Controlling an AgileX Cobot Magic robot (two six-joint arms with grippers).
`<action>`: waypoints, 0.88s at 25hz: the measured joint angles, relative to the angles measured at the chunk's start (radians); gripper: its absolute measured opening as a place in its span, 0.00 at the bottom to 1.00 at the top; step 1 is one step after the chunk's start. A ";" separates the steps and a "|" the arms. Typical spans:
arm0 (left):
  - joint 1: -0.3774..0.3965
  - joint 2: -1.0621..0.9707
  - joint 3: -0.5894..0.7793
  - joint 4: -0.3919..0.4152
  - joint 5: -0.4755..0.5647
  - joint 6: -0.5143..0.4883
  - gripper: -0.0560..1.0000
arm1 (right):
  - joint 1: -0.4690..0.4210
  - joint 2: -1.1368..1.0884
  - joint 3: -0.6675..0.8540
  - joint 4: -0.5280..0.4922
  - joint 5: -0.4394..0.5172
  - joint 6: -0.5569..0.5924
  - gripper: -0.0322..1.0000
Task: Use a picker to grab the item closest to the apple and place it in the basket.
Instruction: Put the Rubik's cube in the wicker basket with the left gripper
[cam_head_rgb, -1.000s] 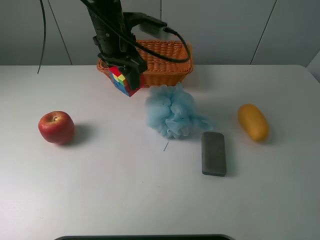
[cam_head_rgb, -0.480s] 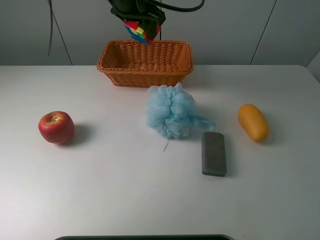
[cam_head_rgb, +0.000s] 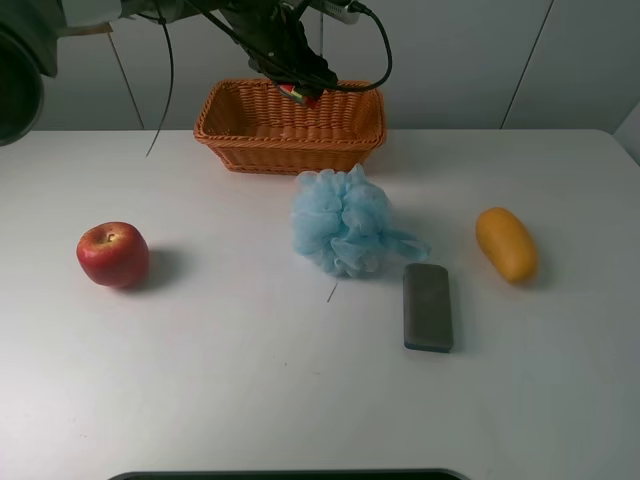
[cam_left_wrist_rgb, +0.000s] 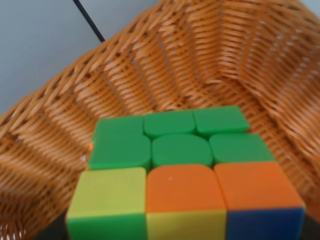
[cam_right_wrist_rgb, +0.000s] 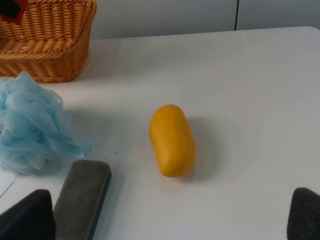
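A red apple (cam_head_rgb: 113, 255) sits at the table's left. A woven orange basket (cam_head_rgb: 230, 135) stands at the back centre. My left gripper (cam_head_rgb: 298, 84) is over the basket's far side, shut on a multicoloured puzzle cube (cam_head_rgb: 299, 94); only a small bit of the cube shows in the exterior view. In the left wrist view the cube (cam_left_wrist_rgb: 180, 170) fills the foreground, with the basket's inside (cam_left_wrist_rgb: 225, 55) close beneath it. My right gripper (cam_right_wrist_rgb: 167, 220) is open and empty, well above the table's right side; it does not show in the exterior view.
A blue bath pouf (cam_head_rgb: 345, 222) lies just in front of the basket. A grey block (cam_head_rgb: 428, 306) and a yellow-orange oval fruit (cam_head_rgb: 506, 243) lie to the right, and both also show in the right wrist view (cam_right_wrist_rgb: 82, 197), (cam_right_wrist_rgb: 172, 140).
My left gripper lifted the cube from in front of the basket's near left rim, carried it up and over, and has now lowered it into the basket's far side.
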 joint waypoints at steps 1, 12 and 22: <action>0.005 0.010 0.000 0.000 -0.015 0.000 0.58 | 0.000 0.000 0.000 0.000 0.000 0.000 0.71; 0.025 0.071 0.000 -0.011 -0.072 -0.004 0.68 | 0.000 0.000 0.000 -0.001 0.000 0.000 0.71; 0.025 -0.026 -0.002 -0.027 0.106 -0.038 0.75 | 0.000 0.000 0.000 -0.001 0.000 0.000 0.71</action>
